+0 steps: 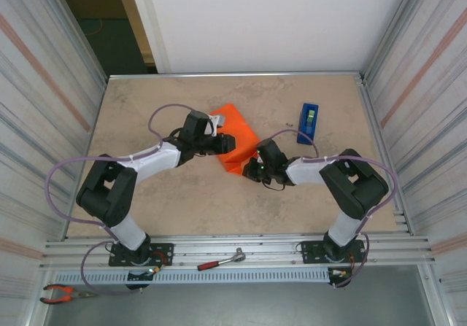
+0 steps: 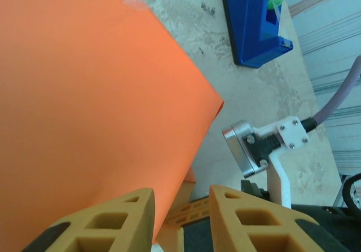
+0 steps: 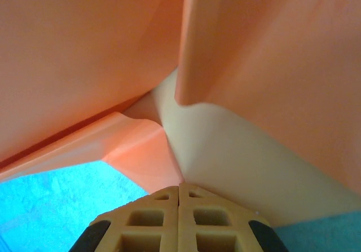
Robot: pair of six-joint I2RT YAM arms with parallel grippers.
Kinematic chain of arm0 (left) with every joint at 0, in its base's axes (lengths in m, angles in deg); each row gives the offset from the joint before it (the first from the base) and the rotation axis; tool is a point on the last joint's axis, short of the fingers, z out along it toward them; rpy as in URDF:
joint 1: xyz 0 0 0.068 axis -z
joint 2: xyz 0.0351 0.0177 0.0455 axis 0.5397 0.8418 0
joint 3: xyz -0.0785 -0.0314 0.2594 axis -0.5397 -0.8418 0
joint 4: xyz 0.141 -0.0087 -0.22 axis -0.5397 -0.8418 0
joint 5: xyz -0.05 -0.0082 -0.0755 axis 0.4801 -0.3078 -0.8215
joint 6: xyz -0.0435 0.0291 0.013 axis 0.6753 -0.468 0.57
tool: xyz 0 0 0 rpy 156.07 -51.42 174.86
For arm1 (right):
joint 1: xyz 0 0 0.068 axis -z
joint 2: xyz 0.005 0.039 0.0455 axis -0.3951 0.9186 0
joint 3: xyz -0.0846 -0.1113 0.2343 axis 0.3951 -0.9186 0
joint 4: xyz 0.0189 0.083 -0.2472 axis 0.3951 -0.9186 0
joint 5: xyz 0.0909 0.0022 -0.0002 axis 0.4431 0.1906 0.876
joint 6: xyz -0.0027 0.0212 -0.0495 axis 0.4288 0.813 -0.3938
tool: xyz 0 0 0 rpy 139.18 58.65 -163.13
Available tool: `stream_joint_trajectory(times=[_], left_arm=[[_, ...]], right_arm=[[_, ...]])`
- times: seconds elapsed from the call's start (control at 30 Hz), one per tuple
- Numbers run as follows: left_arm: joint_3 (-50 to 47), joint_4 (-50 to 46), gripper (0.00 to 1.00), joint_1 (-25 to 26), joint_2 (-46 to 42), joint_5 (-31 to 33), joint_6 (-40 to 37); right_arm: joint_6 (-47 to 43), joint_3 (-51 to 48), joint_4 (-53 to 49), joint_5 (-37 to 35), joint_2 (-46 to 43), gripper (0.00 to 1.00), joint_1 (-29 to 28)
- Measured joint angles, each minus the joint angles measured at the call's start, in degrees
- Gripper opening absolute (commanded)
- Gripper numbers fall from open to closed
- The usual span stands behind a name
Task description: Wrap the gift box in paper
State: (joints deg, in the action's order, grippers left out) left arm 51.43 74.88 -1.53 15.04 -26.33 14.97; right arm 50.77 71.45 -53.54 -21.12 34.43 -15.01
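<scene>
I see the left arm [image 1: 146,162] and right arm [image 1: 321,169] bent at the elbow, wrists angled toward each other. Left gripper [image 2: 181,194]: fingers parted. Right gripper [image 3: 179,189]: fingers pressed flush together.

Bright even light; wrist pics soft, R maybe blue-tinted.

This is a robotics workshop cell. Striped cloth curtains [image 1: 44,92] enclose a beige counter [image 1: 211,202]. The left arm [image 1: 146,160] and right arm [image 1: 314,169] are bolted to aluminium rails [image 1: 233,247], where a red-handled ratchet [image 1: 221,260] and orange pliers [image 1: 64,293] lie.
</scene>
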Motion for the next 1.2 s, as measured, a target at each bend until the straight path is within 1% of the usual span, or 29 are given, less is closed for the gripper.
stream_joint_trajectory(times=[0.17,0.27,0.37,0.53,0.63,0.77,0.97,1.2], left_arm=[[1.86,-2.10,0.36,-0.44,-0.20,0.20,-2.36],[1.88,-2.99,0.33,-0.24,-1.01,0.20,-3.26],[1.64,-2.97,0.29,0.57,-2.05,0.31,-3.63],[-1.14,-2.58,0.25,3.72,-5.11,0.63,-3.69],[-2.05,-2.25,0.25,5.05,-5.46,0.63,-3.69],[-3.04,-2.10,0.24,5.27,-5.46,0.68,-3.67],[-4.31,-0.39,0.24,5.27,-5.33,0.66,-3.63],[-6.56,0.83,0.24,5.18,-3.06,0.68,-3.61]], right_arm=[[-1.42,0.07,-5.14,-0.02,-7.69,0.00,1.99],[-2.47,0.07,-7.43,0.09,-10.62,0.00,4.46],[-3.04,-0.02,-9.01,0.48,-11.96,0.00,7.34],[-3.06,-1.81,-10.08,1.05,-13.44,0.00,11.56],[-3.08,-2.75,-10.49,1.22,-13.57,0.00,13.03],[-3.32,-3.67,-10.95,1.55,-13.57,0.00,14.05],[-3.96,-3.76,-11.10,2.78,-13.18,0.08,14.32],[-4.57,-3.21,-10.40,4.20,-8.70,0.22,13.66]])
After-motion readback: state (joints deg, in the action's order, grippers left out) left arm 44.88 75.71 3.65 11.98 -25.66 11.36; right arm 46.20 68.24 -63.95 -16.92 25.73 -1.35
